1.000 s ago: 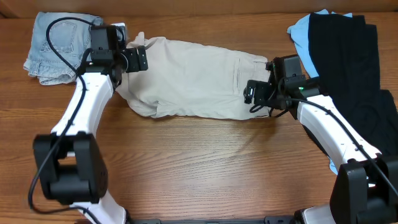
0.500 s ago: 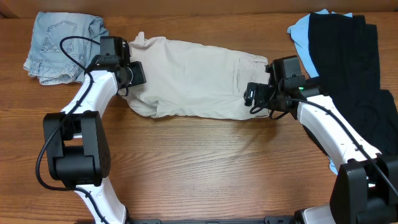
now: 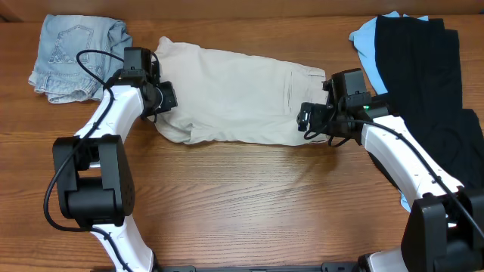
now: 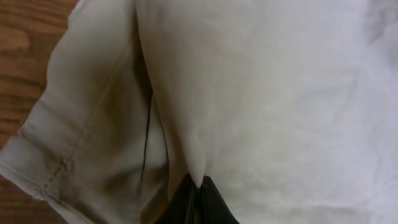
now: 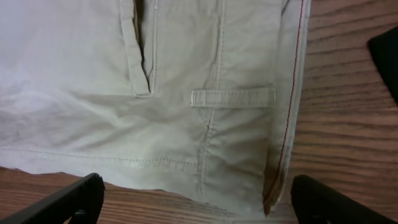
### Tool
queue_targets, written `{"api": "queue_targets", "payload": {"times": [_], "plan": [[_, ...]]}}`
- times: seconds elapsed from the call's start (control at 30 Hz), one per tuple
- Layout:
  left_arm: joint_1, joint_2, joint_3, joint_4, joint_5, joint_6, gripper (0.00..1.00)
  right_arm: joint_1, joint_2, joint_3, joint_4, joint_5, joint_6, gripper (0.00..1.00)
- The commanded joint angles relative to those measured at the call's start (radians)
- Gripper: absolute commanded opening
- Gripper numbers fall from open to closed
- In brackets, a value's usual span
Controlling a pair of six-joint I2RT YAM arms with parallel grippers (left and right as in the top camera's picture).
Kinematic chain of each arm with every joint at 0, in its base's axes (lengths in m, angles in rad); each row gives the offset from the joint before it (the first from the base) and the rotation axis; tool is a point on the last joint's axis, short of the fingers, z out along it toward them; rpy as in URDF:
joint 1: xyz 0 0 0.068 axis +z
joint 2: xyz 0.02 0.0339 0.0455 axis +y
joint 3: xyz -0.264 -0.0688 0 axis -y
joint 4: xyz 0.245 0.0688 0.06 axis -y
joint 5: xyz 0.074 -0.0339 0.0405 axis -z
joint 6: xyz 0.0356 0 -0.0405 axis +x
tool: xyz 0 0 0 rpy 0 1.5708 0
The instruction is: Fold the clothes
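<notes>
The beige shorts lie spread across the middle of the table, waistband to the right. My left gripper sits at their left end. In the left wrist view it is shut on a pinched ridge of the beige cloth. My right gripper hovers over the waistband's near corner. Its black fingers stand wide open on either side of the waistband corner and belt loop, with nothing between them but cloth edge and wood. Faded denim shorts lie at the back left.
Black garments are piled on a sky-blue garment at the right, running beneath my right arm. The wooden table shows in front of the shorts. The left arm's cable loops over the denim shorts.
My left gripper has come down toward the near left end of the beige shorts and shut on a fold of cloth. The cloth at the back left corner has flattened. The right arm has not moved.
</notes>
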State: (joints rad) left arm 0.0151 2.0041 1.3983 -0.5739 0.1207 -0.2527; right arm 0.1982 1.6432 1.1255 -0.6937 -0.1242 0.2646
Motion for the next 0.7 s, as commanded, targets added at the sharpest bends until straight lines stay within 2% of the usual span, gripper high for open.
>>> {"api": "queue_targets", "payload": {"times": [0.0, 0.23, 0.33, 0.37, 0.4, 0.5, 0.63, 0.67], "plan": [[0.006, 0.004, 0.062, -0.071, 0.002, 0.054, 0.04, 0.005, -0.010, 0.013, -0.005, -0.006, 0.001, 1.00], [0.002, 0.004, 0.319, -0.452, -0.177, 0.141, 0.04, 0.002, -0.010, 0.013, -0.021, -0.005, 0.001, 1.00], [0.011, 0.008, 0.319, -0.509, -0.172, 0.142, 0.05, -0.022, -0.010, 0.013, -0.043, 0.012, 0.047, 1.00], [0.015, 0.011, 0.317, -0.518, -0.172, 0.142, 0.09, -0.033, -0.010, 0.013, -0.048, 0.016, 0.054, 1.00], [0.019, 0.018, 0.317, -0.526, -0.172, 0.144, 0.22, -0.064, -0.010, 0.013, -0.053, 0.013, 0.054, 1.00], [0.019, 0.029, 0.317, -0.521, -0.168, 0.167, 0.35, -0.125, -0.010, 0.013, -0.053, -0.027, 0.045, 1.00], [0.019, 0.033, 0.317, -0.510, -0.167, 0.171, 0.61, -0.180, -0.008, 0.013, -0.033, -0.096, 0.002, 1.00], [0.019, 0.033, 0.317, -0.505, -0.159, 0.172, 0.64, -0.185, -0.003, 0.013, -0.023, -0.108, -0.012, 1.00]]}}
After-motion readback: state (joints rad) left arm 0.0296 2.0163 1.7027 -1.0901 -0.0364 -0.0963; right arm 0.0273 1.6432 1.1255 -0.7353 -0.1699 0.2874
